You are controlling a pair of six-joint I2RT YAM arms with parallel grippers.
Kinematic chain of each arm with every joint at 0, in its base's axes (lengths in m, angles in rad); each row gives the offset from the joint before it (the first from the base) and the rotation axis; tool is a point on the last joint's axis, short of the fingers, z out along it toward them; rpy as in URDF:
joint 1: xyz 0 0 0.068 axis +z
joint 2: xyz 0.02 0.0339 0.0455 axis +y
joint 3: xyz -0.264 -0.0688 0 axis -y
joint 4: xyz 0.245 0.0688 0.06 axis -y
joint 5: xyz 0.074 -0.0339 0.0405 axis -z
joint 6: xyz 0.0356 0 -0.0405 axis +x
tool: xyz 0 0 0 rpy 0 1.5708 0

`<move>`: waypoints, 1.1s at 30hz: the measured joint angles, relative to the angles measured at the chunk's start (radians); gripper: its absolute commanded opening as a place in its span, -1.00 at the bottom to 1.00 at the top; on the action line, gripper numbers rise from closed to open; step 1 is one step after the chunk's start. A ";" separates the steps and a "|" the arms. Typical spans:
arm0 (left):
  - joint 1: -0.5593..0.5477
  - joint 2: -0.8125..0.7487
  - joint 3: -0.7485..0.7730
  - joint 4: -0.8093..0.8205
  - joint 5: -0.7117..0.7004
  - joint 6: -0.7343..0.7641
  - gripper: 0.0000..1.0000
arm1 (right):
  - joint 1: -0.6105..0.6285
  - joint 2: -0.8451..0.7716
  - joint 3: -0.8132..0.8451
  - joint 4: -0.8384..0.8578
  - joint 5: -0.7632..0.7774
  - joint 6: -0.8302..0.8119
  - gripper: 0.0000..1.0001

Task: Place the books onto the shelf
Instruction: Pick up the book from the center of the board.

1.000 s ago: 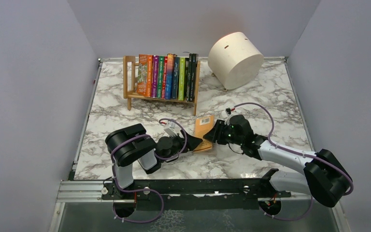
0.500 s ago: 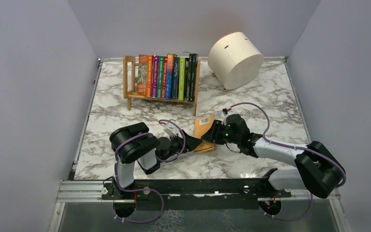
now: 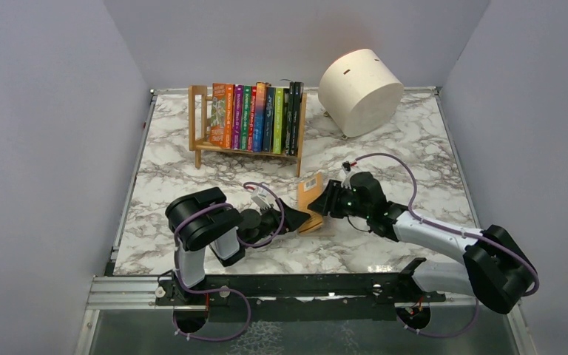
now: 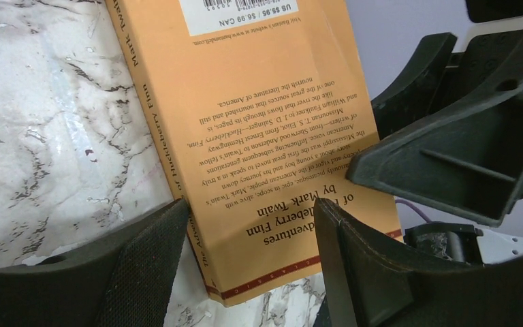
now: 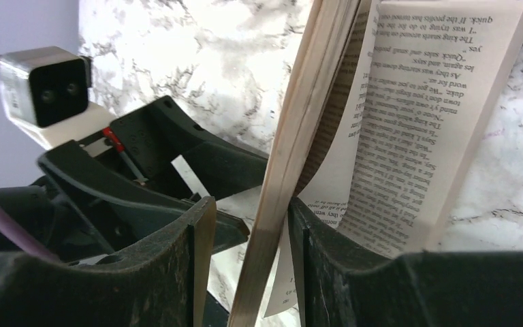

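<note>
An orange book (image 3: pixel 309 195) lies tilted on the marble table (image 3: pixel 414 148), between my two grippers. My right gripper (image 3: pixel 327 201) (image 5: pixel 252 204) is part open around its cover and part of the page block (image 5: pixel 313 82). The other pages (image 5: pixel 408 122) fan open beyond the right finger. My left gripper (image 3: pixel 300 219) (image 4: pixel 250 208) is open at the book's (image 4: pixel 259 122) near corner, one finger by the spine and the other over the back cover. The shelf (image 3: pixel 222 148) stands at the back left with several upright books (image 3: pixel 255 118) in it.
A cream cylindrical drum (image 3: pixel 360 90) lies on its side at the back right. Grey walls close in the table on three sides. A black rail (image 3: pixel 303 285) with both arm bases runs along the near edge.
The right gripper has shifted a little left and away from the bases, tipping the orange book up on its right edge. The left arm has barely moved.
</note>
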State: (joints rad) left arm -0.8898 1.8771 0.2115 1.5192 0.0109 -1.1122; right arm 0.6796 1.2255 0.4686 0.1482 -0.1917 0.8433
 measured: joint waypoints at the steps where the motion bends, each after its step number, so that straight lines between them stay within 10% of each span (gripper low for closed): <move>1: 0.000 -0.001 0.000 -0.002 0.002 0.000 0.22 | 0.000 -0.011 0.008 -0.009 0.000 -0.002 -0.15; 33: 0.001 -0.053 0.011 -0.085 0.016 0.023 0.22 | 0.000 0.122 0.044 0.054 -0.037 -0.018 -0.03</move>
State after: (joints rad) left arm -0.8890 1.8236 0.2226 1.4345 0.0273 -1.0889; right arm 0.6792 1.3479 0.5125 0.2020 -0.2291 0.8257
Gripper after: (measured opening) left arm 0.611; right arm 0.470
